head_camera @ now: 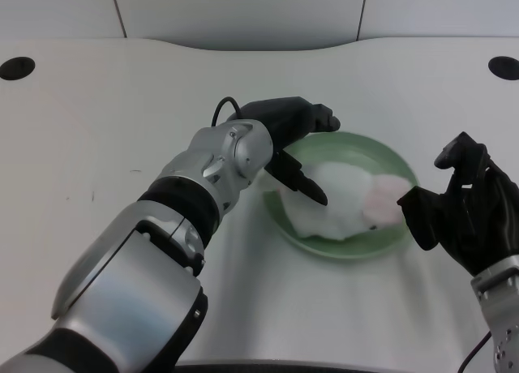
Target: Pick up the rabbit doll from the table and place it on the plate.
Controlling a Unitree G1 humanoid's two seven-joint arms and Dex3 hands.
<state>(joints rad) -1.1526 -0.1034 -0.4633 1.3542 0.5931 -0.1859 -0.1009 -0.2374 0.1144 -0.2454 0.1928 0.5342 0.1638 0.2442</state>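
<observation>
The white plush rabbit doll point(345, 201) lies on the round green plate point(389, 158), its pink ear toward the right rim. The left hand point(293, 138) reaches over the plate's left edge; its fingers point(306, 185) are spread, one touching the doll's left side. The smooth white worktop point(97, 130) lies wide on the left.

A white table point(97, 130) with a curved far edge is sitting before grey wall panels point(243, 8), two dark round holes point(17, 67) showing near its back corners.
</observation>
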